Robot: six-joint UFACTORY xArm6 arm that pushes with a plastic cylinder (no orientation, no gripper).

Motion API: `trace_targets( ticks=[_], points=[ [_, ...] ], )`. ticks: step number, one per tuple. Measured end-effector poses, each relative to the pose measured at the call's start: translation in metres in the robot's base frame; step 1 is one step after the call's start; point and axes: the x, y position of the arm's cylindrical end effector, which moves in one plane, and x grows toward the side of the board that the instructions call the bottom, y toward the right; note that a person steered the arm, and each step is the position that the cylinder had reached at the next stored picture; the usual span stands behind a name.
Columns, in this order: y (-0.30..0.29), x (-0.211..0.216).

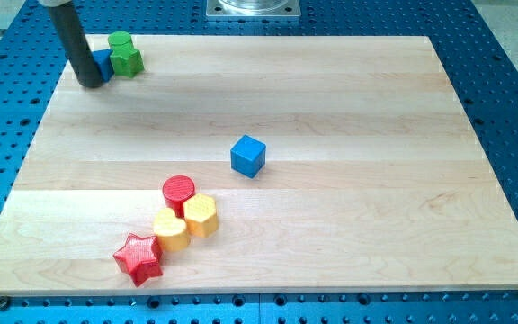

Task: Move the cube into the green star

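Observation:
A blue cube sits alone near the middle of the wooden board. A green star lies at the view's top left, with a second green block touching it just above. A blue block, shape unclear, sits against the green star's left side, partly hidden by my rod. My tip rests at the top left, touching that blue block's left side, far from the blue cube.
A cluster lies at the lower left: a red cylinder, a yellow hexagonal block, another yellow block and a red star. The board's left edge is close to my tip. A metal mount is at the top.

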Motion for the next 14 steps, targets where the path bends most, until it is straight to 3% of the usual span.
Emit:
trace_targets(
  ticks=[1,3,4,5,6,7,8,9,10,11,12,13,14],
  points=[
    [0.027,0.078],
    [0.286,0.096],
    [0.297,0.160],
    [0.179,0.178],
    [0.091,0.125],
    [0.069,0.158],
    [0.137,0.194],
    [0.204,0.171],
    [0.207,0.145],
    [0.185,0.089],
    [0.208,0.085],
    [0.219,0.045],
    [0.136,0.025]
  ],
)
